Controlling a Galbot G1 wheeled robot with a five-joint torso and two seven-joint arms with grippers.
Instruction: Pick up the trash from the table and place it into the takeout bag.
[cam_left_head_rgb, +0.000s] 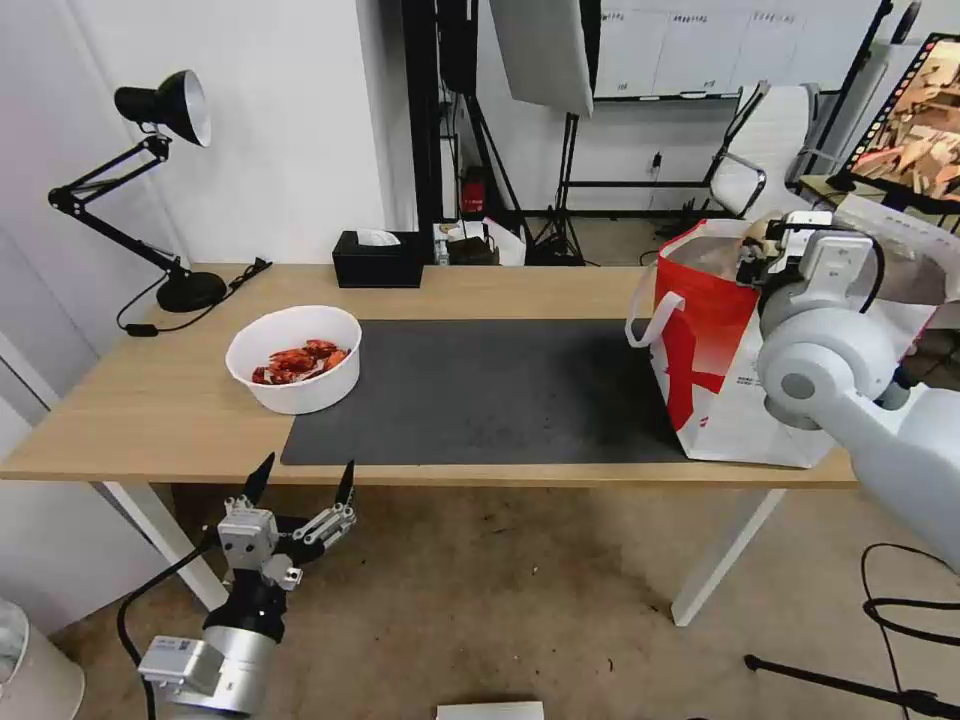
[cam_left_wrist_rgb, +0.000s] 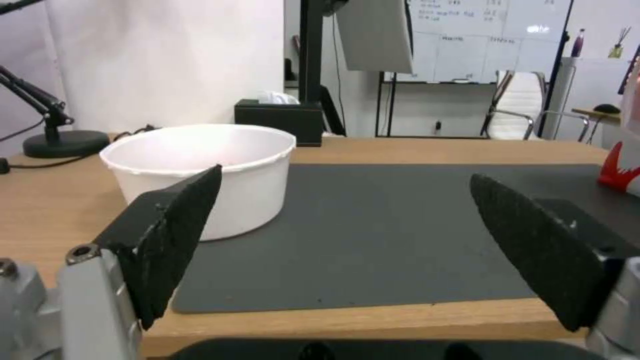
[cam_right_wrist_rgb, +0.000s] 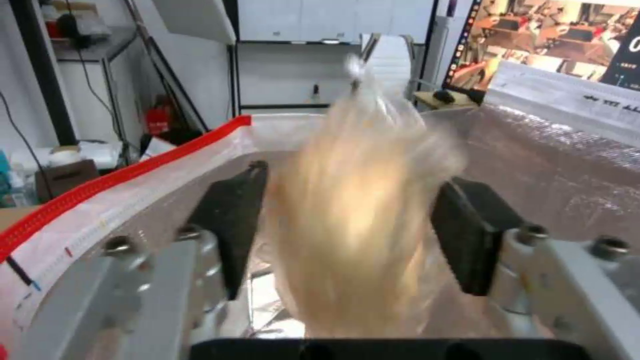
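A white bowl of red crayfish shells (cam_left_head_rgb: 295, 358) stands on the light-wood table (cam_left_head_rgb: 130, 400), at the left edge of the dark grey mat (cam_left_head_rgb: 490, 390). My left gripper (cam_left_head_rgb: 308, 470) is held open above the height of the table top, in front of the bowl (cam_left_wrist_rgb: 200, 165), with nothing between its fingers. The white-and-red takeout bag (cam_left_head_rgb: 710, 330) stands on the table's right end. My right gripper (cam_right_wrist_rgb: 353, 175) is inside its open top, above the foil lining (cam_right_wrist_rgb: 567, 175). The knotted beige plastic bag (cam_right_wrist_rgb: 360, 215) shows blurred between the spread fingers (cam_right_wrist_rgb: 230, 220), which do not press on it.
A black tissue box (cam_left_head_rgb: 378, 260) sits at the table's back edge. A black desk lamp (cam_left_head_rgb: 160, 180) stands at the back left, its cable trailing on the wood. Tripod legs and a white chair stand behind the table, and a cable lies on the floor at right.
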